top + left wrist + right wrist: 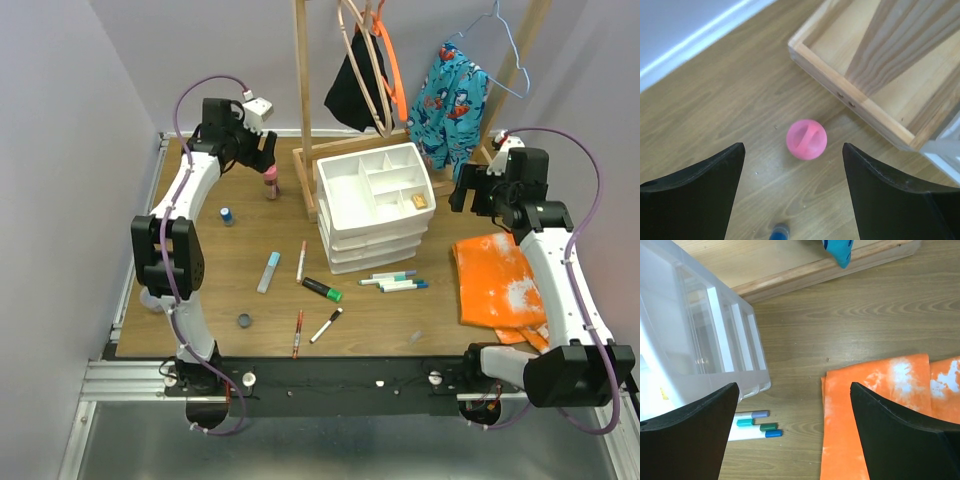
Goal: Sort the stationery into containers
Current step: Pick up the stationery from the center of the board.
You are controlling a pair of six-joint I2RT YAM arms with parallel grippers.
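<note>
Two hands appear, both with fingers spread and holding nothing. The left hand [792,147] hangs over the pink-capped bottle [806,139]. Its cap sits between the dark fingers [700,195] and touches neither. In the wrist view we see only the cap, as the body below is hidden. A blue object [780,233] is cut off by the lower edge, and we cannot identify it there. The wooden rack base [855,100] lies just beside the bottle.

The right hand [793,387] hovers above bare tabletop [840,325], between the white organiser [705,340] and the orange cloth [875,410]. The drawer fronts are translucent, and we cannot make out what is inside. The teal- and blue-capped pens [757,423] lie at the organiser's foot, their barrels partly hidden behind one finger.

Overhead, more stationery lies loose to the left and front-left of the organiser:
- the small blue-capped bottle [227,215]
- the light-blue bar [268,272]
- a red-capped pen [301,262]
- the green-capped marker [322,290]
- a red pen [297,333]
- a black-capped white marker [326,325]
- a small dark round item [244,320], too small to name

The top tray holds a small yellowish piece [420,201] in a compartment on the side nearer the right arm.
</note>
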